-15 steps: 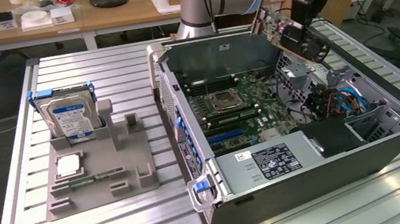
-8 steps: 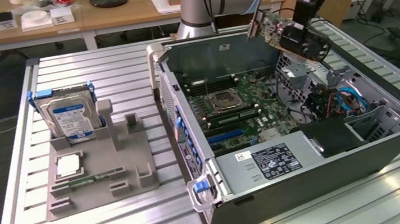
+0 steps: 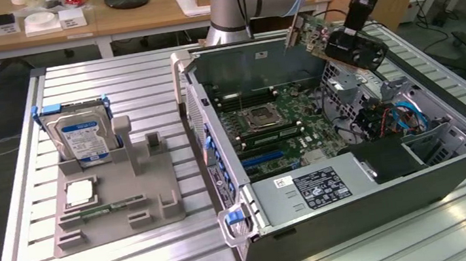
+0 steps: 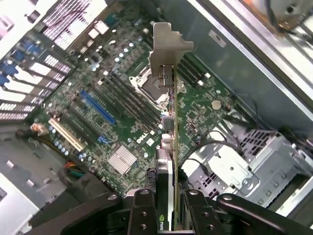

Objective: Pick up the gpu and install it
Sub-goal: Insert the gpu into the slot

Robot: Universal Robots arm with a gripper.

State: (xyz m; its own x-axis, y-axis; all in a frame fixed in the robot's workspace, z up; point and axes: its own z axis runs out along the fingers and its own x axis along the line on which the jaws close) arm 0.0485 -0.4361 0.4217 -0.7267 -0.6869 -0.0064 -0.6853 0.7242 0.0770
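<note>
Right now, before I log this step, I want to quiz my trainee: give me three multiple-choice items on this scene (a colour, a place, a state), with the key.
1. What colour is the frame round the hard drive standing in the grey holder?
A. Blue
B. Red
C. Yellow

2. Where is the gpu?
A. On the grey holder
B. Seated in a slot
C. In the air over the open computer case

3. How is the gripper?
A. Open and empty
B. Shut on the gpu
C. Shut on the hard drive

Key:
1 A: blue rails flank the drive.
2 C: the card hangs over the case, in no slot.
3 B: in the wrist view the fingers clamp the card's edge.
</note>
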